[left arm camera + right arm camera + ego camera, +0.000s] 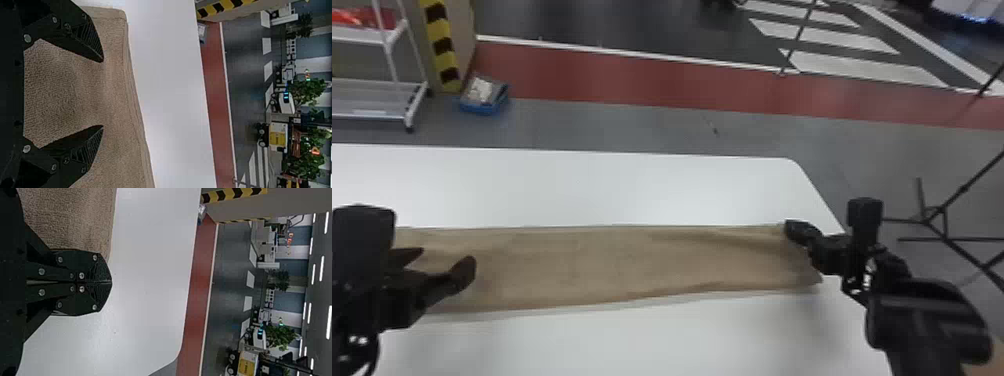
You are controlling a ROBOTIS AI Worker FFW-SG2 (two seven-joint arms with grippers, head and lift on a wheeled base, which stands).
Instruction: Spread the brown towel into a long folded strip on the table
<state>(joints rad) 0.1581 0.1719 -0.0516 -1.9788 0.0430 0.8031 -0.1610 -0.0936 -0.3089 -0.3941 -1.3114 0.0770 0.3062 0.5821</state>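
Observation:
The brown towel (612, 265) lies on the white table as a long, fairly flat strip running left to right, with slightly uneven layers along its near edge. My left gripper (438, 262) is open over the strip's left part. In the left wrist view, towel cloth (113, 94) shows between and beyond the spread fingers of the left gripper (103, 94). My right gripper (791, 229) is at the far corner of the towel's right end. The right wrist view has the right gripper (111, 282) shut, with towel (70, 219) along one side; whether cloth is pinched cannot be seen.
The white table (592, 185) extends beyond the towel on the far and near sides, its right edge close to the right gripper. On the floor behind are a blue box (483, 97), a white shelf cart (377, 100) and a black stand (939, 217) at the right.

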